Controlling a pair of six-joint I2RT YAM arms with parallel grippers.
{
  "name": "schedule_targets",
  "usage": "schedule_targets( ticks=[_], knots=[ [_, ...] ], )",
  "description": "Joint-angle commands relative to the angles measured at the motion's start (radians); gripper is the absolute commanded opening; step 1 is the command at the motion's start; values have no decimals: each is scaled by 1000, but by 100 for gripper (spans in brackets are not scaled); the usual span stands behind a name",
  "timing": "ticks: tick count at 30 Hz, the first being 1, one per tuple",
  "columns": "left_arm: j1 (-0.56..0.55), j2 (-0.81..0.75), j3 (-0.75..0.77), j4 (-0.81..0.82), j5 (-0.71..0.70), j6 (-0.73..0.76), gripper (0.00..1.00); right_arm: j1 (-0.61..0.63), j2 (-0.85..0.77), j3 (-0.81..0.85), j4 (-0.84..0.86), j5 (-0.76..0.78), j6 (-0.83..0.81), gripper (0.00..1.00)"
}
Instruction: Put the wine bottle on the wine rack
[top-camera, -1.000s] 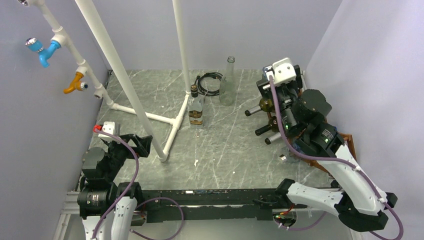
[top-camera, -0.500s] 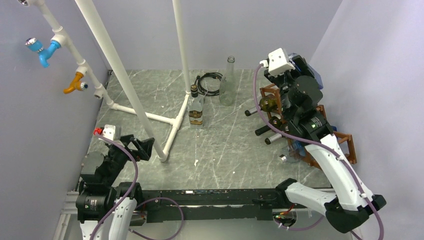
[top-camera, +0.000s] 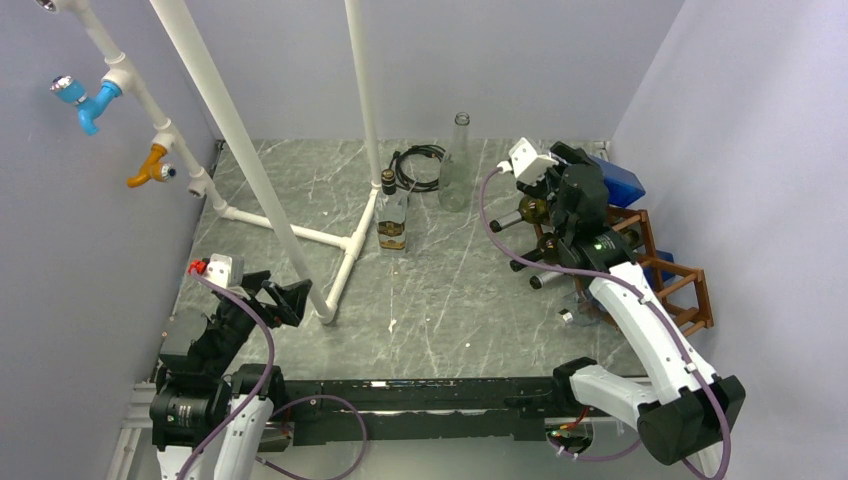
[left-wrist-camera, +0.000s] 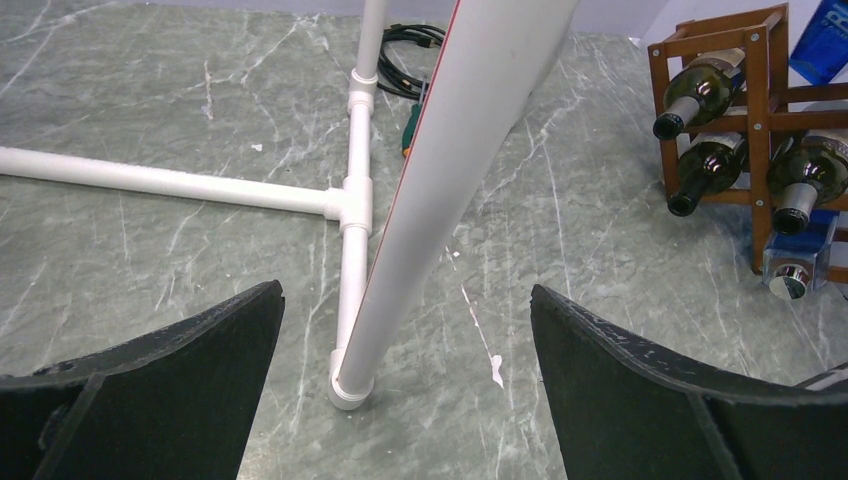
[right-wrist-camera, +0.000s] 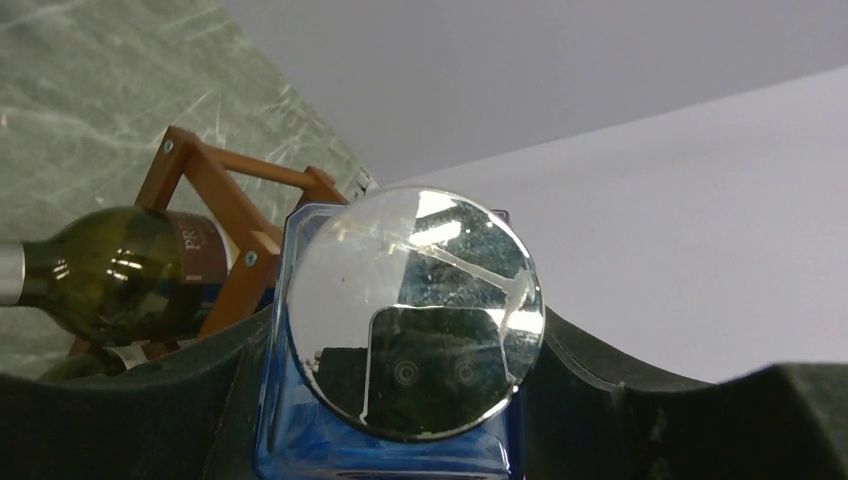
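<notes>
Top view: the right gripper (top-camera: 592, 182) is up at the far right, clamped on the blue wine bottle (top-camera: 620, 185) just above the far end of the wine rack (top-camera: 690, 290). The left gripper (top-camera: 283, 297) hangs near left, jaws wide.

Left wrist: a white pipe (left-wrist-camera: 440, 200) runs between the spread fingers (left-wrist-camera: 170, 390). Three dark bottles (left-wrist-camera: 700, 85) lie in the rack, far right.

Right wrist: the bottle's shiny cap (right-wrist-camera: 415, 310) faces us, a finger on either side. A green bottle (right-wrist-camera: 110, 275) lies racked on the left.
</notes>
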Motion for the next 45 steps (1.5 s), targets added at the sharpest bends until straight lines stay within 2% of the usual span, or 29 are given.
schedule_targets(
  ticks=[1, 6, 13, 15, 18, 23, 27, 45],
  knots=[
    [-11, -15, -3, 51, 0, -4, 100, -8, -32, -9, 267, 3, -161, 0],
    [-15, -23, -3, 51, -2, -4, 100, -5, -42, -133, 384, 57, -195, 0],
    [-16, -22, -5, 52, -3, -4, 99, 17, -101, -222, 272, 101, -180, 0],
    [-17, -19, -5, 53, 1, -4, 99, 28, -122, -229, 208, 95, -205, 0],
    [-18, -15, -5, 53, 3, -4, 99, 47, -136, -184, -31, 52, -243, 0],
    [-18, -11, -5, 52, 1, -4, 100, 78, -122, -107, -246, 84, -267, 0],
    [-18, -8, -3, 52, 0, -5, 99, 107, -117, -102, -311, 131, -298, 0],
    [-18, -15, 0, 45, -3, -4, 100, 119, -123, -284, -227, 119, -440, 2]
  ],
)
